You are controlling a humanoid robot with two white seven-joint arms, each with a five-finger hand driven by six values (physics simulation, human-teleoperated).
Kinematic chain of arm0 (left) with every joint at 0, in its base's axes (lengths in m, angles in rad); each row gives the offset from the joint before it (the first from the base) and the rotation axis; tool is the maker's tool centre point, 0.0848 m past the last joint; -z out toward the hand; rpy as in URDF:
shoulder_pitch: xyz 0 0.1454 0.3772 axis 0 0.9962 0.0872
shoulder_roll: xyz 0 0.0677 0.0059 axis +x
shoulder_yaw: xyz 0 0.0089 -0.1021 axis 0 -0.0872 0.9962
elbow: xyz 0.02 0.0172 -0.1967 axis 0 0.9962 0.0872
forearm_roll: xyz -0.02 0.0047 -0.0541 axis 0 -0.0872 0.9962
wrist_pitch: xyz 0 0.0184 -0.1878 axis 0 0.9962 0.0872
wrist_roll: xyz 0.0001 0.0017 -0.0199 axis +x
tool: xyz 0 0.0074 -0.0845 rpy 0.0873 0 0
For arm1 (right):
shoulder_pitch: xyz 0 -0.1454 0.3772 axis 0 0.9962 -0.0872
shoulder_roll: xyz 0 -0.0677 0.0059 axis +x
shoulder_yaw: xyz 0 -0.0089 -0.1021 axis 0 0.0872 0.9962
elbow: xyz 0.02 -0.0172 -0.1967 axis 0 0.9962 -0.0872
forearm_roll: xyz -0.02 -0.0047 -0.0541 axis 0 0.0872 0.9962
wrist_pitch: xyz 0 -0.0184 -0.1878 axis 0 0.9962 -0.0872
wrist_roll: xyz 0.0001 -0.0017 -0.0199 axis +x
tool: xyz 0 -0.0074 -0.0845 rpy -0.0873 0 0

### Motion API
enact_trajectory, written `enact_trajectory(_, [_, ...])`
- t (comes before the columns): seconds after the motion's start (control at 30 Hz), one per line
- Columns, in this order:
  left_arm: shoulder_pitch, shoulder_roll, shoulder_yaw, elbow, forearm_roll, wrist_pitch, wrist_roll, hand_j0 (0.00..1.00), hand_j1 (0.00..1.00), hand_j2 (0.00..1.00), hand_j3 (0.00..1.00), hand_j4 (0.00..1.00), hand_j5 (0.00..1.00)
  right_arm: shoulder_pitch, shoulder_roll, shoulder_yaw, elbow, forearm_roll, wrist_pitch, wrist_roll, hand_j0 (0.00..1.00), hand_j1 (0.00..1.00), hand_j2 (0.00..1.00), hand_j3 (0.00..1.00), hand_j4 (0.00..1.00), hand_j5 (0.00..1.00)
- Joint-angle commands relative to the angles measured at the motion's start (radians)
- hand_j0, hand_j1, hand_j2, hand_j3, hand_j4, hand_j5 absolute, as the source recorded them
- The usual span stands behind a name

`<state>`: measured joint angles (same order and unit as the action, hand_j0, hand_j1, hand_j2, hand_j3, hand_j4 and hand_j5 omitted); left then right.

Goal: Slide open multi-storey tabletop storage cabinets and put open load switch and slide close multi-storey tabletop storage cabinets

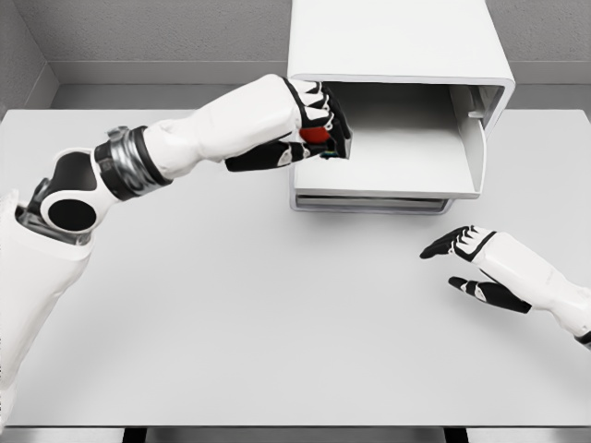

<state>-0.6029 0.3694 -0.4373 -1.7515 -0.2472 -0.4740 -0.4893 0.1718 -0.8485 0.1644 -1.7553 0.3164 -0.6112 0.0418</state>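
Note:
A white multi-storey storage cabinet (397, 55) stands at the back of the table, its upper drawer (406, 152) slid out toward me with a bare pale floor. My left hand (323, 129) is at the drawer's left front corner, fingers curled around a small red and black load switch (317, 136). The switch is held just above the drawer's left edge. My right hand (466, 258) hovers low over the table in front of the cabinet's right side, fingers spread and holding nothing.
The white table (277, 314) stretches wide in front of the cabinet. A lower drawer front (369, 203) sits closed beneath the open one. Grey walls run behind the table.

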Motion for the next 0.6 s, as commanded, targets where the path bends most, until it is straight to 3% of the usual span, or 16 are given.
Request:
enact_trajectory(0.0, [0.000, -0.033, -0.008, 0.023, -0.007, 0.005, 0.000, 0.44, 0.44, 0.44, 0.44, 0.44, 0.44, -0.002, -0.001, 0.001, 0.000, -0.007, 0.000, 0.000, 0.70, 0.70, 0.70, 0.70, 0.70, 0.70])
enact_trajectory(0.3, [-0.028, -0.127, -0.023, 0.125, -0.106, 0.005, 0.000, 0.44, 0.44, 0.44, 0.44, 0.44, 0.44, -0.005, 0.000, 0.001, -0.001, -0.008, 0.000, 0.003, 0.70, 0.70, 0.70, 0.70, 0.70, 0.70])
enact_trajectory(0.57, [-0.060, -0.185, -0.038, 0.222, -0.144, 0.003, 0.002, 0.44, 0.44, 0.44, 0.44, 0.44, 0.44, -0.005, 0.000, 0.003, -0.003, -0.008, 0.000, 0.003, 0.70, 0.70, 0.70, 0.70, 0.70, 0.70])
